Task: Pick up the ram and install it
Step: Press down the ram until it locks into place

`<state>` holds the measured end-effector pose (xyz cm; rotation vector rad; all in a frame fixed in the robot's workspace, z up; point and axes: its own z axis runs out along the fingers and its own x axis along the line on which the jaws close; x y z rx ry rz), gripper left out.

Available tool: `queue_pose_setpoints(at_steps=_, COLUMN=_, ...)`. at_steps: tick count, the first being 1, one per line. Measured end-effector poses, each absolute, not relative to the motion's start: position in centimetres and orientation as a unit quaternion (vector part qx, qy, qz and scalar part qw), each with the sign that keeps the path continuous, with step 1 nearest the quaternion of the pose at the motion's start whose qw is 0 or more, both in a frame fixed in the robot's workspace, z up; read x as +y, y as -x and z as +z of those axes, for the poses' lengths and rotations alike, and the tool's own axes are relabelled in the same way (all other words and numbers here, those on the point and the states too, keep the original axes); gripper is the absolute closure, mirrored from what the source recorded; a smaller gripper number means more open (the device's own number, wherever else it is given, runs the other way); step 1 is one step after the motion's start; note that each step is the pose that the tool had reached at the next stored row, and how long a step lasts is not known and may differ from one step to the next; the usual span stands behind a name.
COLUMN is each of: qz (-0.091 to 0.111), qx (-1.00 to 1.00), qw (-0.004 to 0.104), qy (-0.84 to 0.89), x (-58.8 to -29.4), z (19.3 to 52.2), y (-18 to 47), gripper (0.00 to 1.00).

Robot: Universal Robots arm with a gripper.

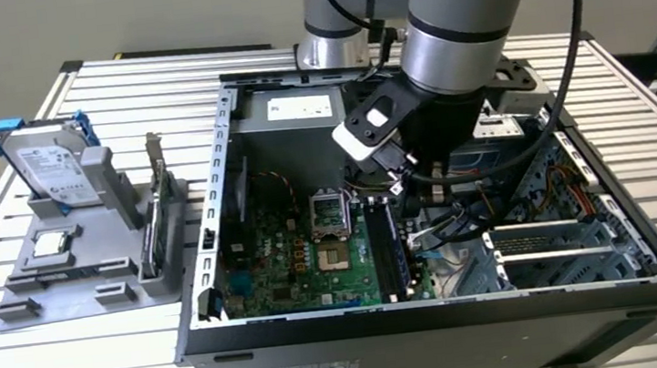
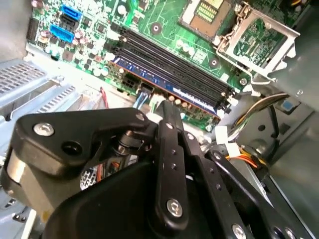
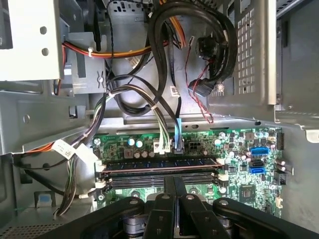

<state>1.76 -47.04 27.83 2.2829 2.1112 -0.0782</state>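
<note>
The ram is a long blue-green stick. It sits edge-up in the memory slot nearest the motherboard's edge, and the dark slots beside it hold nothing. In the first wrist view the ram runs across the board between white end latches. My gripper is inside the open computer case, right over the ram. Its two black fingers are pressed together and set crosswise to the stick's length, their tips at or just above its top edge. Contact cannot be told. The gripper holds nothing.
A grey holder on the exterior view's left carries a hard drive, an expansion card and a processor chip. Cable bundles hang close to the slots. The open processor socket and a drive cage flank the gripper.
</note>
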Motion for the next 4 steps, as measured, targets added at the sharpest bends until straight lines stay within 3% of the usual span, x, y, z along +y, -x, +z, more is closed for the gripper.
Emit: queue_pose_setpoints(at_steps=4, qz=-0.025, qx=0.679, qw=0.016, qy=-0.734, x=-47.04, z=27.87, y=-1.76, gripper=1.00)
